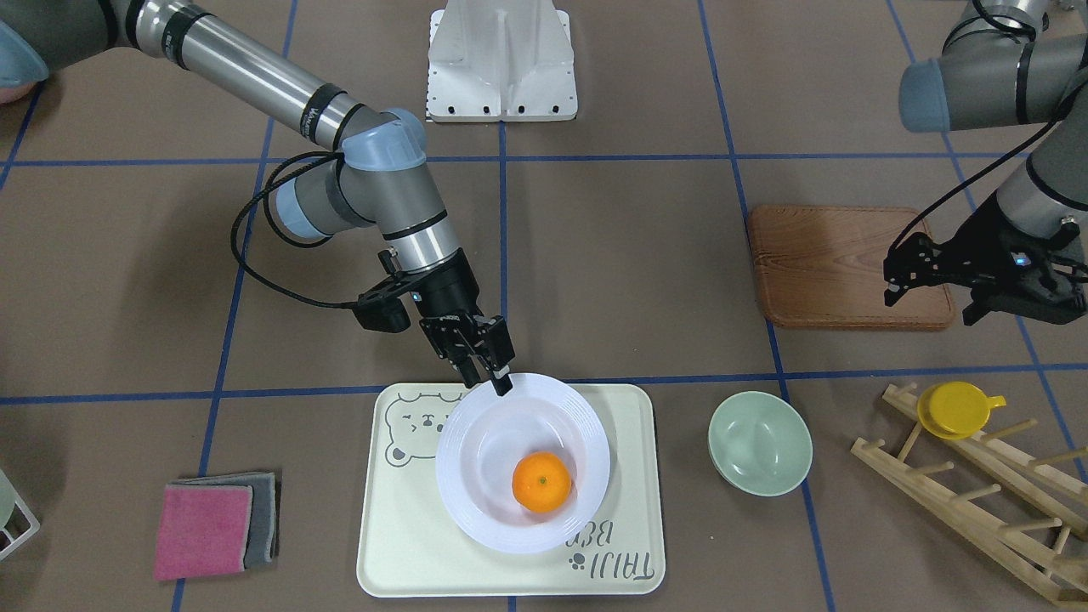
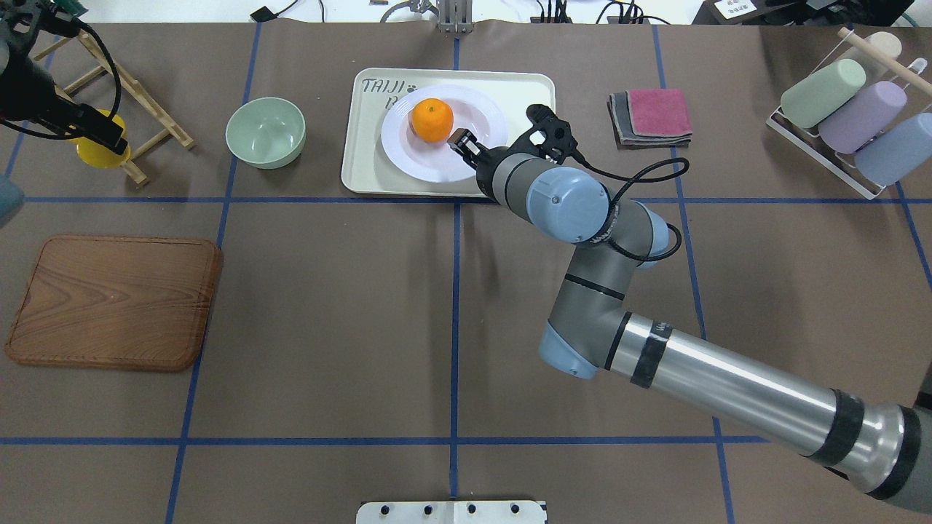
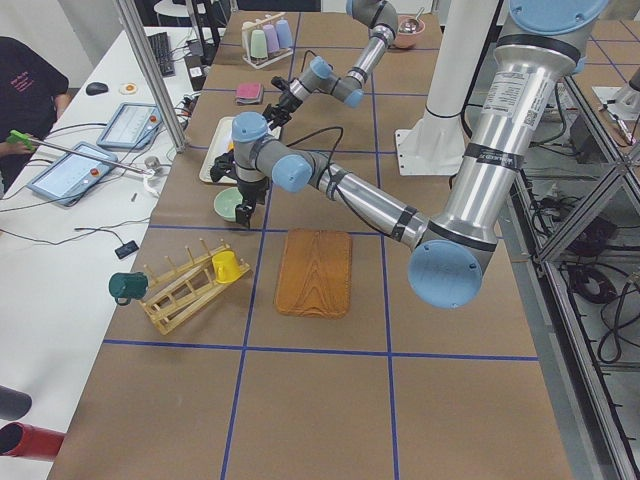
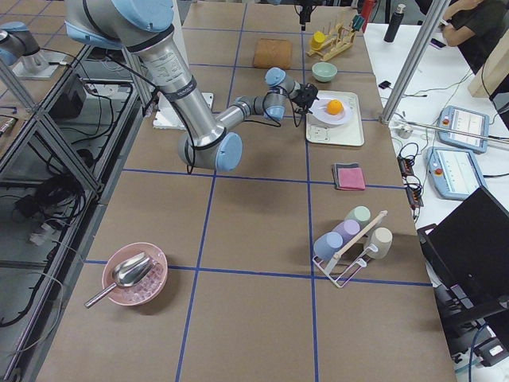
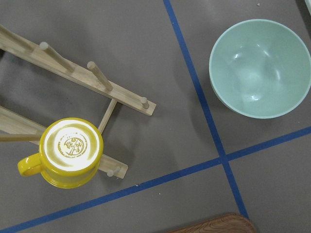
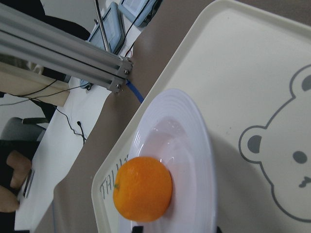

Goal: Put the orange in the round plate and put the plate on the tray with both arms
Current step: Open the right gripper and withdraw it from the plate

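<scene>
Front view: the plate (image 1: 586, 429) is tilted over the tray (image 1: 399, 544), toward the tray's 3 o'clock half, and covers part of the bear drawing (image 1: 412, 433). The orange (image 1: 541, 482) sits in the plate's well, at 5 o'clock of centre. The right gripper (image 1: 488, 382) is at the plate's 11 o'clock rim. Its jaws are released: a gap shows between the fingers, and one tip overlaps the rim. The left gripper (image 1: 1003, 293) is raised well apart at 3 o'clock, past the board (image 1: 846, 265); its jaws are wide open. The bowl (image 1: 759, 442) is on the tabletop (image 1: 595, 255) at 3 o'clock of the tray. The cup (image 1: 956, 409) hangs on the rack (image 1: 977, 501) beyond it.

Overhead: the orange is at 11 o'clock of the plate's centre. The right gripper's tips are at 4 o'clock of the orange, apart from it. The left gripper is over the cup, far out at 9 o'clock.

Left side: the left gripper points down near the bowl.

Right side: the orange is in the plate over the tray, with the right gripper at the plate's edge.

Left wrist: the cup, base up, is at 8 o'clock and the bowl at 2 o'clock.

Right wrist: the orange is in the plate, with the bear drawing at 3 o'clock. Two dark tips show at the bottom edge, well apart.
</scene>
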{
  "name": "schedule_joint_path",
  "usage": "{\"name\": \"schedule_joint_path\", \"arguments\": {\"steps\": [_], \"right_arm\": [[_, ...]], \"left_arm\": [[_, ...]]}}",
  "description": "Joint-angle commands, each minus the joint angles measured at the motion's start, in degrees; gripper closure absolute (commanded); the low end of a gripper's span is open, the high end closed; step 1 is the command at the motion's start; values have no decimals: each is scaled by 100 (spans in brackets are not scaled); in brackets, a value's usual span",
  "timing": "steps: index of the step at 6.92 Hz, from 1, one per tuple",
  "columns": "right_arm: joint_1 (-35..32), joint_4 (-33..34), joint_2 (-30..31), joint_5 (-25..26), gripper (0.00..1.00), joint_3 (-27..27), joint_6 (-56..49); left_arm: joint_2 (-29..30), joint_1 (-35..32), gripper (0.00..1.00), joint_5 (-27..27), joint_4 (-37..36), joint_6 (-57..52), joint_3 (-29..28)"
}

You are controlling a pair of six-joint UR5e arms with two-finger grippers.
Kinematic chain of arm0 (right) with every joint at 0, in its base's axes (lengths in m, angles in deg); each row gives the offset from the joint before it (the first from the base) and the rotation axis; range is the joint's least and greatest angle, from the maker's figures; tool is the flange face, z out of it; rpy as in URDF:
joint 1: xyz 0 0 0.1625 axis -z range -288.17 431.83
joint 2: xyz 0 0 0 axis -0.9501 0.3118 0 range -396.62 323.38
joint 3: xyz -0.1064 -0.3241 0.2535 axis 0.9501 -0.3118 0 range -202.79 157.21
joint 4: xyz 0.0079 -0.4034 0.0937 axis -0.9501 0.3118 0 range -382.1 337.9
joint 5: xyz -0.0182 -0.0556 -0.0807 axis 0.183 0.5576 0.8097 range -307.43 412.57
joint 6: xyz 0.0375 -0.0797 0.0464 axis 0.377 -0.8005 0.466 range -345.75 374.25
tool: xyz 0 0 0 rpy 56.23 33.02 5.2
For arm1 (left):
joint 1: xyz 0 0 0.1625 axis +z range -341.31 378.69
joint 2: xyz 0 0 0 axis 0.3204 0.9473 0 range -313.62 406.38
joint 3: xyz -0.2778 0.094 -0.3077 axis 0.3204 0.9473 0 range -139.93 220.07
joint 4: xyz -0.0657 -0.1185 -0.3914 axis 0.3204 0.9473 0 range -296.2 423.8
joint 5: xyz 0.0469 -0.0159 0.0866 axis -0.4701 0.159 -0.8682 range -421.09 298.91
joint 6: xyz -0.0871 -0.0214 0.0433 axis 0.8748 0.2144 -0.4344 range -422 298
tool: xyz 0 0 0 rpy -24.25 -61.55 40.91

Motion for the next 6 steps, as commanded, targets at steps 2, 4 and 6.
{"name": "schedule_joint_path", "arguments": {"steps": [2, 4, 6], "right_arm": [[-553, 2868, 1183, -1799, 0, 2762, -2441], [-1043, 4337, 1220, -2239, 0, 3486, -3491], [-2051, 6244, 1176, -2415, 0, 4006, -5974]], "left_arm": [[-81, -252, 2, 2, -8, -706, -268], [-633, -822, 2, 63, -16, -1558, -312], [-1116, -1297, 1, 72, -226, -1878, -313]]}}
